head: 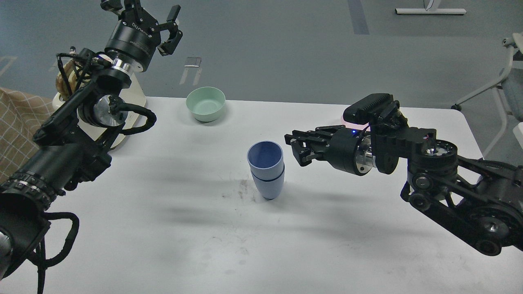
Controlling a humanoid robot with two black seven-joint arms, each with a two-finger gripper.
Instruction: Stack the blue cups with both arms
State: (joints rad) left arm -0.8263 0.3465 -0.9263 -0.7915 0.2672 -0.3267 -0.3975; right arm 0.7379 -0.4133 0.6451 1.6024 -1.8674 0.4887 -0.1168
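Observation:
Two periwinkle-blue cups stand nested upright in the middle of the white table: the upper cup (265, 159) sits inside the lower cup (268, 185). My right gripper (295, 148) is just to the right of the stack, level with the upper cup's rim, open and apart from it. My left gripper (143, 12) is raised high at the back left, far from the cups, open and empty.
A mint-green bowl (205, 103) sits at the table's (163, 228) back edge. A pale pink bowl (347, 119) is mostly hidden behind my right arm. A cream appliance (130, 98) stands at the back left behind my left arm. A dark smudge (243, 190) marks the table left of the cups.

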